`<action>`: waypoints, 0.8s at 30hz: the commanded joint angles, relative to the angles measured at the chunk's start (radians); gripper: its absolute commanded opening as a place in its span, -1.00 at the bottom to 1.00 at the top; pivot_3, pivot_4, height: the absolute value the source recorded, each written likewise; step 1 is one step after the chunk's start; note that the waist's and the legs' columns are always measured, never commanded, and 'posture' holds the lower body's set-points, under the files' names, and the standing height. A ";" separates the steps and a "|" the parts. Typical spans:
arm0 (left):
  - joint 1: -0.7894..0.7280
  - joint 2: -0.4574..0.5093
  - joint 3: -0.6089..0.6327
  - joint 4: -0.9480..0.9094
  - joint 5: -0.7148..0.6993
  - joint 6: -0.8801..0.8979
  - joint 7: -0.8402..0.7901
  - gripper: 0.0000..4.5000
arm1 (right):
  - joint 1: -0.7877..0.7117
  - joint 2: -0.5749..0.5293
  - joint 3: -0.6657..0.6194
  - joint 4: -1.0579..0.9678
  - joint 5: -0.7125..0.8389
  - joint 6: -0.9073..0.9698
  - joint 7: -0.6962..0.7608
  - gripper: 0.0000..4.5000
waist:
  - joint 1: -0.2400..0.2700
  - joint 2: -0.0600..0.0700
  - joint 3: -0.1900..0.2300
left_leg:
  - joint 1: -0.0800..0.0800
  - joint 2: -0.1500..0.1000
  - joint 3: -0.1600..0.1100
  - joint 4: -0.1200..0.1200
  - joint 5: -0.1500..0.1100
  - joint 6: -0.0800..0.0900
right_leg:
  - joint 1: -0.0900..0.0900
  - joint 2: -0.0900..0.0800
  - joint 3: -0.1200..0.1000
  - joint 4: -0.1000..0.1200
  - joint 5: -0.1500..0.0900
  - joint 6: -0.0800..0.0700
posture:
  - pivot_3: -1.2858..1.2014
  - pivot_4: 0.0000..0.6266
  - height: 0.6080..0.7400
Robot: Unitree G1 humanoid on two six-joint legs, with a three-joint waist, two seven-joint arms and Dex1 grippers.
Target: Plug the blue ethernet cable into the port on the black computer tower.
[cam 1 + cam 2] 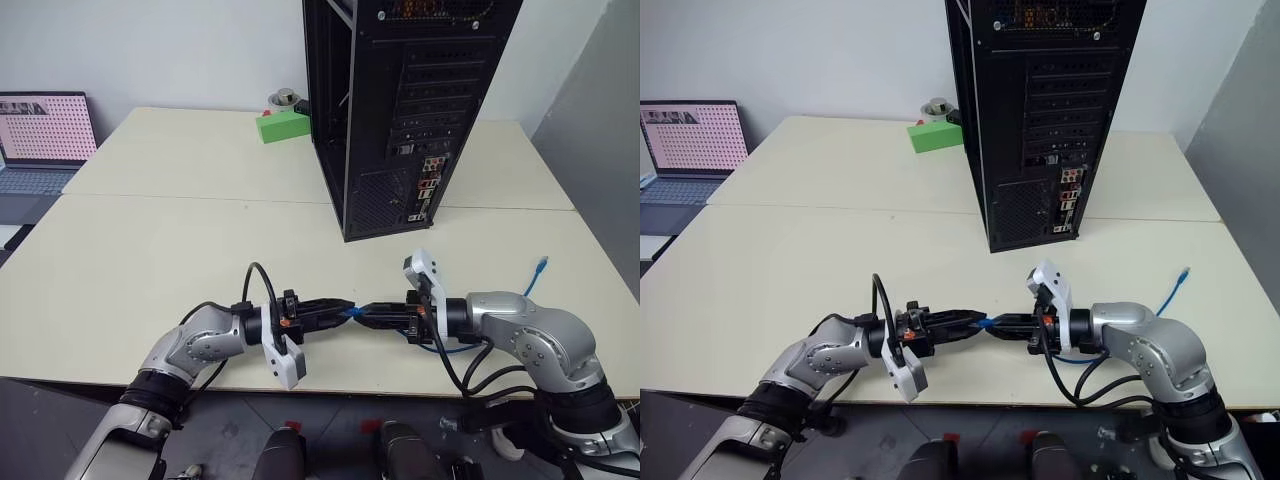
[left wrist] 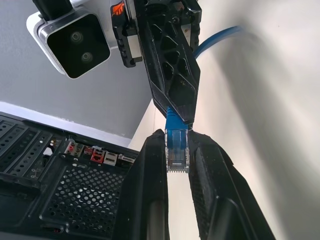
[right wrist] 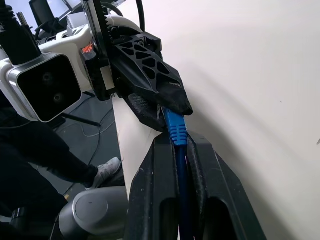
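Above the smooth cream tabletop (image 1: 150, 250), the left end effector (image 1: 345, 309) pinches the pale translucent plug of the blue ethernet cable (image 2: 176, 142); the right end effector (image 1: 362, 312) clamps its rubbery cord just behind. The perforated black computer tower (image 1: 400, 110) stands beyond.

Both tools (image 1: 325, 311) (image 1: 378, 314) pinch the blue ethernet cable (image 1: 352, 313) tip-to-tip.

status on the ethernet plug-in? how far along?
Done: the blue ethernet cable is off the table, one plug end pinched between the left gripper and right gripper, both shut on it, tip to tip. In hand: a handover or regrip, by the look of it. Left: carrying the plug to the black computer tower and seating it; its other end lies loose.
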 commanded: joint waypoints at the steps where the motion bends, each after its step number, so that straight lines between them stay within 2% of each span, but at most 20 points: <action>1: 0.005 0.025 -0.022 -0.007 -0.070 0.033 -0.015 -0.38 | -0.019 -0.017 0.002 -0.018 0.020 -0.002 0.017 -1.00 | 0.000 0.000 0.000 | 0.000 0.000 0.000 0.000 0.000 0.000 | 0.000 0.000 0.000 0.000 0.000 0.000 | 0.03 -0.52 1.00; 7: 0.018 0.053 -0.047 0.001 -0.182 0.175 -0.100 0.13 | -0.009 -0.040 -0.020 -0.008 -0.013 -0.023 -0.019 -1.00 | -0.001 0.000 0.000 | 0.000 0.000 0.000 0.000 0.000 0.000 | 0.000 0.000 0.000 0.000 0.000 0.000 | 0.03 -0.52 1.00; 10: 0.055 0.052 -0.046 -0.059 -0.290 0.320 -0.164 0.39 | 0.006 -0.035 -0.069 -0.002 -0.062 -0.058 -0.103 -1.00 | -0.001 0.000 0.000 | 0.000 0.000 0.000 0.000 0.000 0.000 | 0.000 0.000 0.000 0.000 0.000 0.000 | 0.03 -0.52 1.00; 13: 0.110 0.013 -0.021 -0.202 -0.426 0.609 -0.202 0.39 | 0.024 -0.010 -0.122 -0.027 -0.126 -0.087 -0.236 -1.00 | -0.002 0.000 0.000 | 0.000 0.000 0.000 0.000 0.000 0.000 | 0.000 0.000 0.000 0.000 0.000 0.000 | 0.03 -0.52 1.00; 16: 0.131 -0.059 0.019 -0.355 -0.519 0.896 -0.152 0.39 | 0.039 0.040 -0.147 -0.069 -0.174 -0.099 -0.358 -1.00 | 0.000 0.000 0.000 | 0.000 0.000 0.000 0.000 0.000 0.000 | 0.000 0.000 0.000 0.000 0.000 0.000 | 0.03 -0.52 1.00; 24: 0.039 -0.260 0.042 -0.558 -0.488 1.418 0.039 0.39 | -0.040 0.267 -0.168 -0.043 -0.357 -0.132 -0.730 -1.00 | -0.004 0.000 0.000 | 0.000 0.000 -0.001 0.000 0.000 0.000 | 0.000 0.001 0.000 0.001 0.000 0.000 | 0.03 -0.52 1.00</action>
